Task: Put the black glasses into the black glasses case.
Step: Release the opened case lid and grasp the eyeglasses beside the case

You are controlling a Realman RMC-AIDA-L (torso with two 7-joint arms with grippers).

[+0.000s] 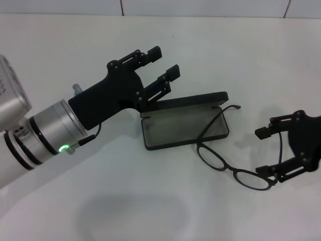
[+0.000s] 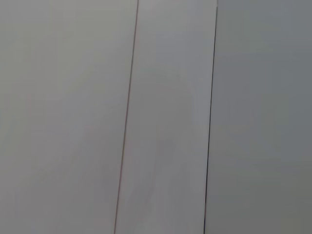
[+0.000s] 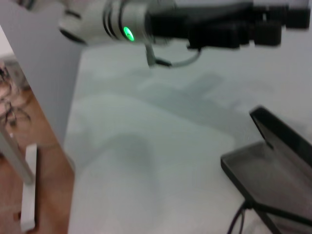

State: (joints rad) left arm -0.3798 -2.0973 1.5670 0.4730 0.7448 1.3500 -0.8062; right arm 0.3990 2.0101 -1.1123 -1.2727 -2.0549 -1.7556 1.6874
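Observation:
The black glasses case (image 1: 173,131) lies open at the table's middle, grey lining up, its lid (image 1: 188,102) raised at the back. The black glasses (image 1: 228,169) rest unfolded on the table just right of the case, one temple arm (image 1: 215,120) lying across the tray's right end. My right gripper (image 1: 263,152) is open at the glasses' right end, its lower finger (image 1: 269,172) beside the outer lens; the other temple arm runs between its fingers. My left gripper (image 1: 164,61) hangs open above the lid's left end. The right wrist view shows the case (image 3: 273,168) and a bit of the glasses (image 3: 239,220).
The white table (image 1: 125,201) ends at a tiled wall behind. In the right wrist view the table's edge (image 3: 70,161) drops to a brown floor, and the left arm (image 3: 146,19) crosses overhead. The left wrist view holds only grey panels with seams (image 2: 126,117).

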